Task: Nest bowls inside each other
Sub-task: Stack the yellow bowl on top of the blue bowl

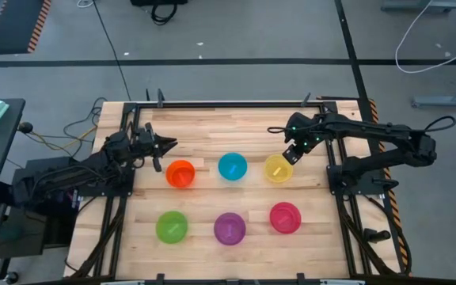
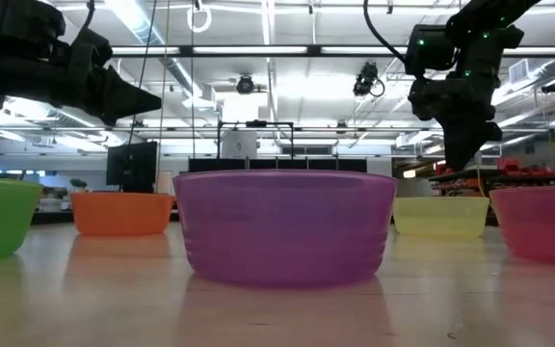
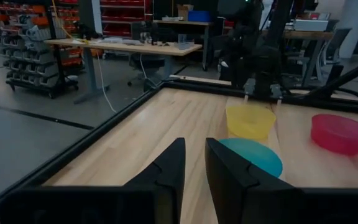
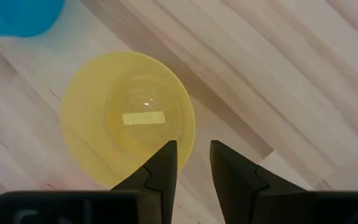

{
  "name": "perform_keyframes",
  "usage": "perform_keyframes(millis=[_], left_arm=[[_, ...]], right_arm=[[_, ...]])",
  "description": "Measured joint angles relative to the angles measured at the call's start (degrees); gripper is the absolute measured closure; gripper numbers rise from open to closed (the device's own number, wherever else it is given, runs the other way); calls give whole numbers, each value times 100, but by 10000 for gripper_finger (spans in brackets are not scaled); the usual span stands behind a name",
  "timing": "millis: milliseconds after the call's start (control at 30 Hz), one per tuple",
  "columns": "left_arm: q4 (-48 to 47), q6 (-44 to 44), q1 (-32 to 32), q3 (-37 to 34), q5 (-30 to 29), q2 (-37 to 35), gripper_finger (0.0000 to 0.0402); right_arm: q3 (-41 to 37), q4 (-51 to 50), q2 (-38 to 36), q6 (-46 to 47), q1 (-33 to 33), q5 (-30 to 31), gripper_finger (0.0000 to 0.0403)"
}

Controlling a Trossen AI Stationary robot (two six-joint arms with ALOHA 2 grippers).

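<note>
Six bowls stand upright on their bases on the wooden table. The orange (image 1: pixel 180 173), blue (image 1: pixel 233 167) and yellow (image 1: pixel 278 168) bowls form the far row. The green (image 1: pixel 172 226), purple (image 1: pixel 229 228) and pink-red (image 1: pixel 285 218) bowls form the near row. My right gripper (image 4: pixel 193 146) points down, slightly open, above the yellow bowl's (image 4: pixel 128 118) far-right rim and touches nothing. My left gripper (image 1: pixel 169 145) hovers slightly open, level, above and to the far left of the orange bowl.
A dark frame rail (image 1: pixel 228 104) runs along the table's far edge, and the arm bases stand at the left and right edges. Bare wood (image 1: pixel 228 134) lies between the far row and the far rail. The room beyond holds shelves and a table (image 3: pixel 123 45).
</note>
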Motion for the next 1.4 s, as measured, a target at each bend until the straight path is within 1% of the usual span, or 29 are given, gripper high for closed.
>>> perform_keyframes(millis=[167,400,767,967,1100,1267,1400], left_arm=[[0,0,0,0,0,0,327],[-2,66,1,0,0,0,335],[-12,146,2,-2,0,0,329],[-23,145,2,-4,0,0,337],[-44,142,2,-4,0,0,335],[-82,113,1,-4,0,0,331],[-118,105,0,-4,0,0,335]], right_arm=[[0,53,0,28,0,0,299],[0,104,0,151,0,0,299],[-2,179,11,175,18,0,298],[-4,264,180,282,344,-44,298],[-4,283,344,303,521,-61,298],[-7,285,624,322,534,-48,298],[-7,314,913,316,535,-43,298]])
